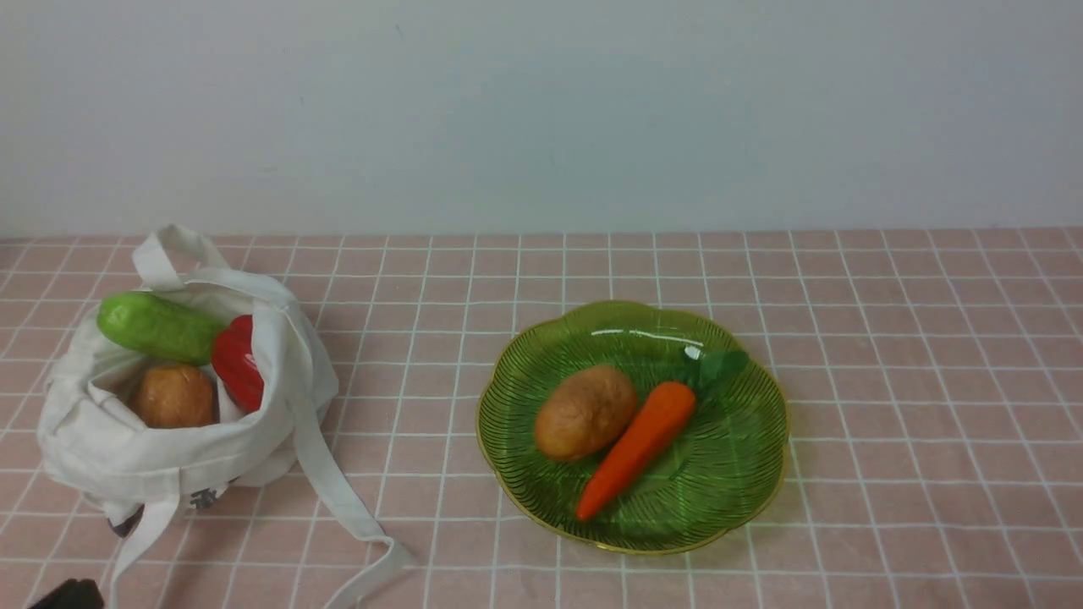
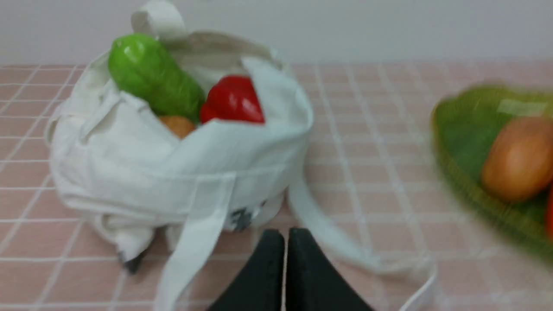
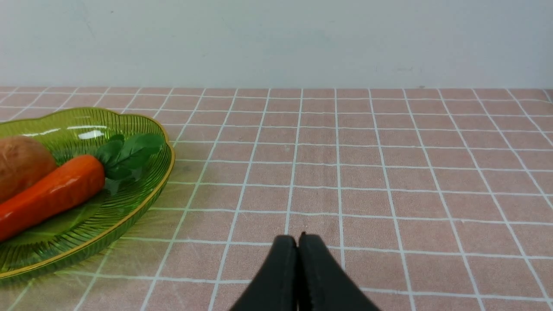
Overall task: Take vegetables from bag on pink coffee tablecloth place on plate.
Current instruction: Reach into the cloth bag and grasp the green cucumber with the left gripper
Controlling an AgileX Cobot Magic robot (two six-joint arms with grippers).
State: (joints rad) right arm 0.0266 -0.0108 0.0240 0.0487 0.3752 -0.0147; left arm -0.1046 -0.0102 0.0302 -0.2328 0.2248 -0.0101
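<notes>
Gaping white bag (image 1: 169, 461) w/ cuke (image 1: 156, 327), red pepper (image 1: 239, 365), potato (image 1: 173, 396); L claw (image 2: 285, 235), R claw (image 3: 298, 239) pinched

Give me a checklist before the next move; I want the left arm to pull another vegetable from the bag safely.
1. Mouth of the bag open, with cucumber, red pepper and bagged potato exposed: ok.
2. Is the left gripper ready to grasp: not ok, jaws shut.
3. Is the right gripper out of the way: ok, jaws shut, over bare tablecloth beside the plate.
4. Room on the plate: ok, only a second potato and a carrot lie there; the rear and right parts are free.
5. Is the strap clear of the left arm's path: cannot tell; it trails on the tablecloth near the gripper.
</notes>
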